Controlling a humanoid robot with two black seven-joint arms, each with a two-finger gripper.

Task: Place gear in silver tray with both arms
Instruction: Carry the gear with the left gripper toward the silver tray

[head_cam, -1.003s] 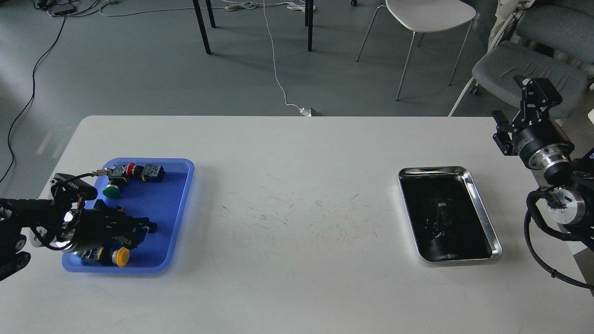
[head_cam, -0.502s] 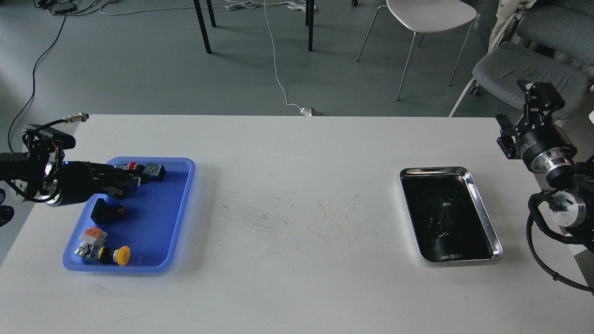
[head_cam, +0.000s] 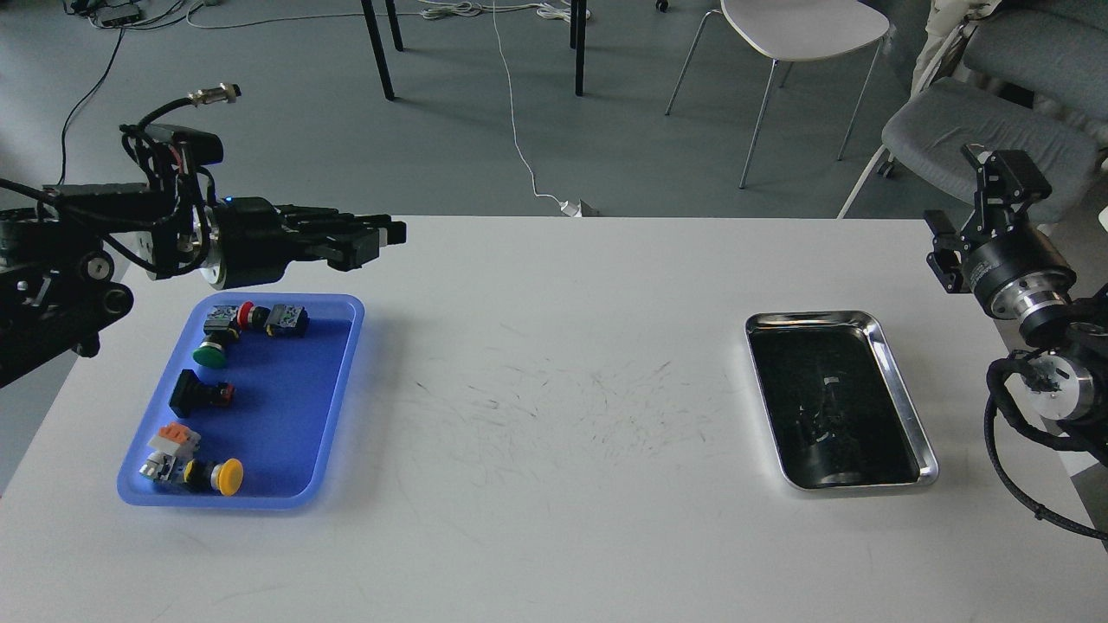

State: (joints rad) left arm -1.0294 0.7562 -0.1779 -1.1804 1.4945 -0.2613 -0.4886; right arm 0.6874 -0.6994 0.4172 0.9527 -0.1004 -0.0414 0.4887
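On the white desk [head_cam: 554,519], the shiny rectangular silver tray [head_cam: 905,402] lies empty at right. The gear, small rigid push-button switches, sits in the blue plastic tray [head_cam: 342,381]; grip their boxy bodies. Left gripper [head_cam: 381,238]: jaws unreadable; right gripper [head_cam: 1004,169]: jaws wide open, empty.

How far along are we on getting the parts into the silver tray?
Nothing looks done: the silver tray holds no parts. The pushbutton parts all sit in the blue tray. The left gripper hangs above the table beyond the blue tray; whether its jaws hold anything is unclear. The right gripper hangs off the table's right edge. All transfers remain.
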